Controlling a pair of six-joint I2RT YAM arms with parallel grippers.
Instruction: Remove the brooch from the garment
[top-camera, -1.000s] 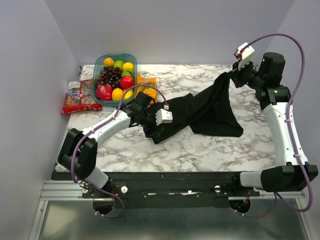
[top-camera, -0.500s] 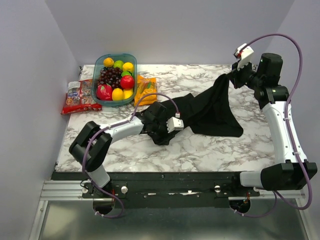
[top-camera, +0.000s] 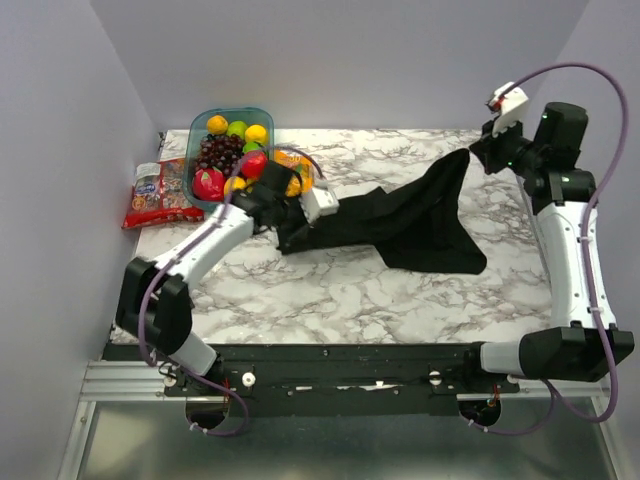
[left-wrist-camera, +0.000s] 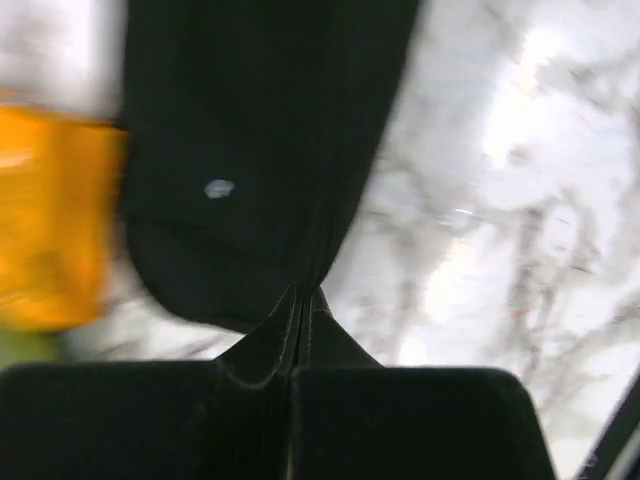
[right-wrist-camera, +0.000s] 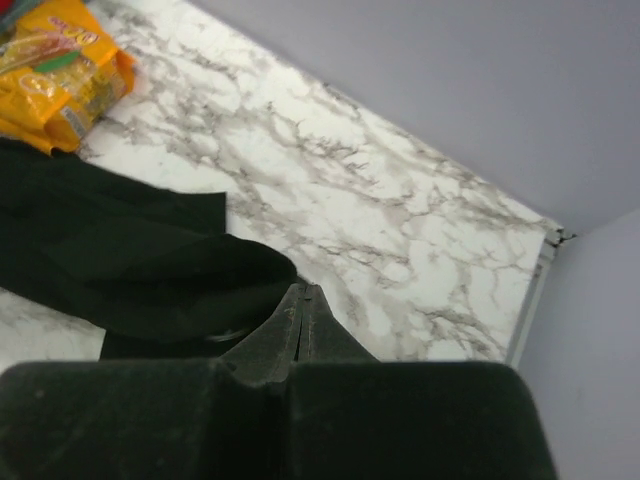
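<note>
Black cloth shirt (top-camera: 400, 215) stretches toward the far-right corner of the marble worktop (top-camera: 350, 300), its ends pinched by left end effector (left-wrist-camera: 303, 298) and right end effector (right-wrist-camera: 303, 292); small pale disc (left-wrist-camera: 218, 187), likely the brooch, just beyond the left.

Left claw (left-wrist-camera: 302, 300) and right claw (right-wrist-camera: 303, 292) clamped tight, well apart.

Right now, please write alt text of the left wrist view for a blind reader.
The left gripper is shut on a fold of the soft black cloth shirt, which bears a small pale blurred spot. An orange packet lies left, white marble table right.
</note>
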